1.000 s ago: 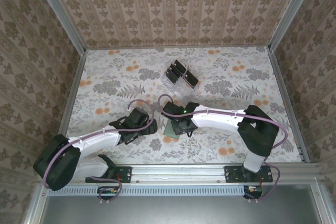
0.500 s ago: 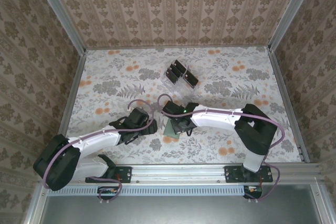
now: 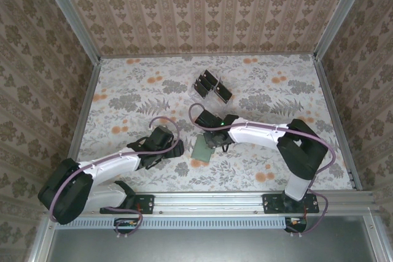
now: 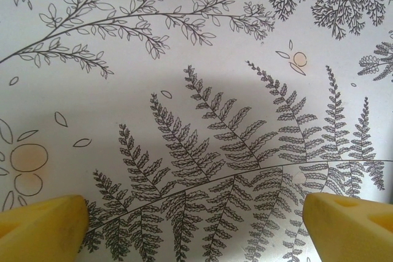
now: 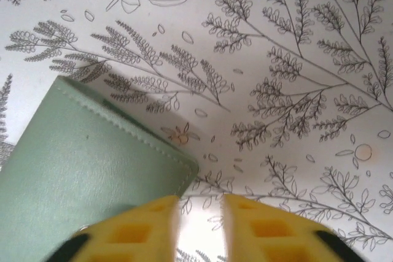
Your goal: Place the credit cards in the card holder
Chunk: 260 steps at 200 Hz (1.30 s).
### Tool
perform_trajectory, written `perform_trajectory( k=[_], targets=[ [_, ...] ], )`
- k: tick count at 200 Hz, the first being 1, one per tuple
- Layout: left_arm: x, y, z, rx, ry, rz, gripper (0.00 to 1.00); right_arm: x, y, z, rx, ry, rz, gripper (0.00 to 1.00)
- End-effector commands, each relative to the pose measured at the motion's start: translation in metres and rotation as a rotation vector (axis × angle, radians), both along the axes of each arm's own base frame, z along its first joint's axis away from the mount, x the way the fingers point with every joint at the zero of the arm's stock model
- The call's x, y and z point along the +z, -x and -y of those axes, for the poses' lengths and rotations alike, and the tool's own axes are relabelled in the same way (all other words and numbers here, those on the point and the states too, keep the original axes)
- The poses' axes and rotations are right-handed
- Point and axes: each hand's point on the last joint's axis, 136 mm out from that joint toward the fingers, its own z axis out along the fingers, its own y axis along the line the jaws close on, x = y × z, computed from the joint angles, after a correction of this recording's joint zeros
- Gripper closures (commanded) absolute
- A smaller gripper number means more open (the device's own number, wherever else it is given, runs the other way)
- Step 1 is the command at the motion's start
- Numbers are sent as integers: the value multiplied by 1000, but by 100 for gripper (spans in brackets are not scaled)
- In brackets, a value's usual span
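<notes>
Looking down, we found the right gripper slightly parted beside the card holder, gripping nothing. The left gripper gaped wide, empty.

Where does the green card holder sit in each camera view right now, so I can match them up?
Top external: card holder lies flat near centre, just beside the right gripper.
Right wrist: it takes the lower left, stitched corner toward bottom centre.
Left wrist: fern-print tablecloth under the left gripper, jaws wide open.
Shared landmark: that fern-print tablecloth.
</notes>
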Motion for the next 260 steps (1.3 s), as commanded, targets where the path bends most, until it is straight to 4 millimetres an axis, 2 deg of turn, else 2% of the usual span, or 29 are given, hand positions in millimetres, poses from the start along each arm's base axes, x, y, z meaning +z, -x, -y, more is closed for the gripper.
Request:
perform_trajectory(
  k=[1,19,46,75,112,141,166,198,206,227,260],
  targets=[
    [-14,16,10,-34,66,-86,0,14,20,-5,18,-57,2,63],
    [-12,15,12,-38,68,-83,0,13,33,-11,33,-78,-21,57],
    [-10,14,13,-40,70,-81,0,0,46,-13,49,-58,-51,53],
    [-10,14,12,-38,68,-82,0,-11,40,-15,50,-44,-38,53],
    [-11,16,12,-40,64,-87,0,-25,27,-9,58,18,-19,61],
    [-12,17,11,-39,60,-86,0,-31,14,-5,60,41,-14,74],
    [-12,17,12,-39,61,-87,0,-27,3,-3,73,47,-1,80],
    [-12,17,13,-39,71,-85,0,-21,-11,-1,90,60,12,80],
    [-11,16,14,-43,72,-85,0,-18,-13,-2,97,56,15,79],
    [-6,12,18,-54,73,-70,0,-6,-11,-5,104,22,16,67],
    [7,1,28,-91,75,-50,0,29,-2,-9,76,-87,27,62]
  ],
)
